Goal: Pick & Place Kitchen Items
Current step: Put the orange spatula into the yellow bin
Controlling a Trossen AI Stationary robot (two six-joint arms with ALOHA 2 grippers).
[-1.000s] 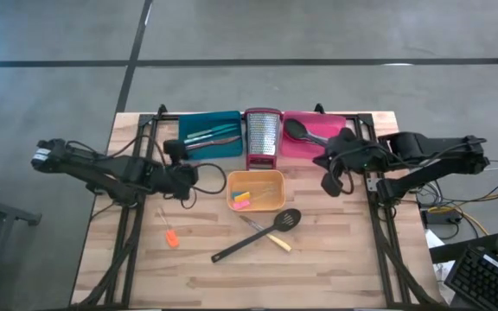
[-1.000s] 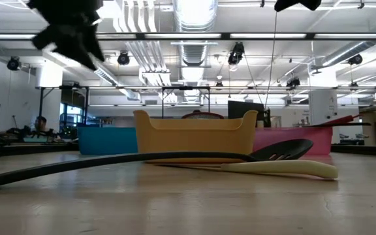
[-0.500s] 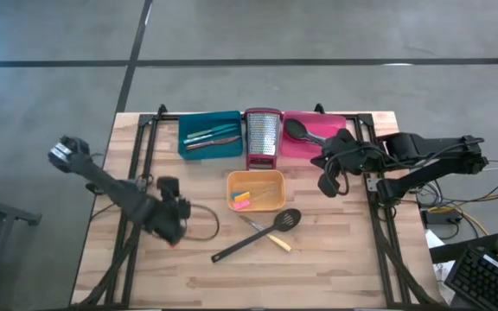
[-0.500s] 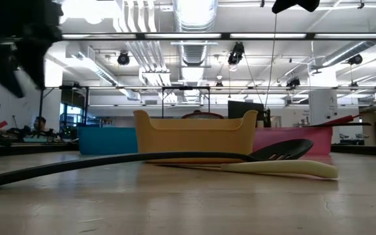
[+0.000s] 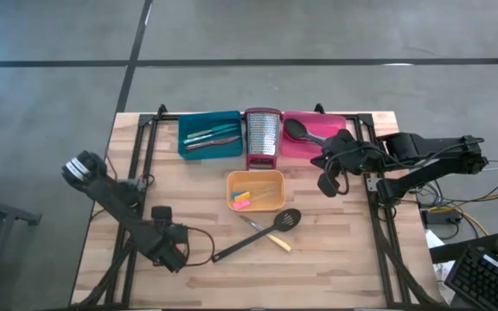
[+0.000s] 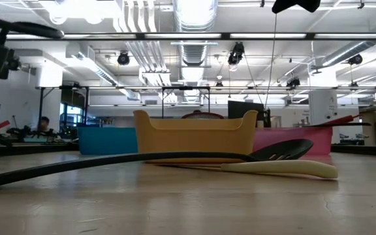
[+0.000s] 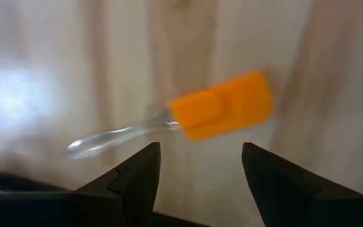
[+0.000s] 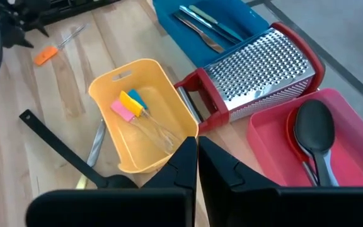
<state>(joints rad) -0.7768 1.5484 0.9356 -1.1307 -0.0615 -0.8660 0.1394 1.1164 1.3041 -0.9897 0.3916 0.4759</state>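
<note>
In the high view the left arm covers the small orange spatula [image 7: 219, 113]; we see it blurred in the left wrist view.

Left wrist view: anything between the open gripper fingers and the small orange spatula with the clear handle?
No. In the left wrist view only bare wooden tabletop separates the left gripper from the small orange spatula with the clear handle, which lies flat, centred ahead of the open fingers.

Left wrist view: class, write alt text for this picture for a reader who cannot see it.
A small spatula with an orange head and a clear handle lies on the pale wooden table, just beyond the left gripper. The gripper's two dark fingers stand open, one to each side below it, not touching it.
</note>
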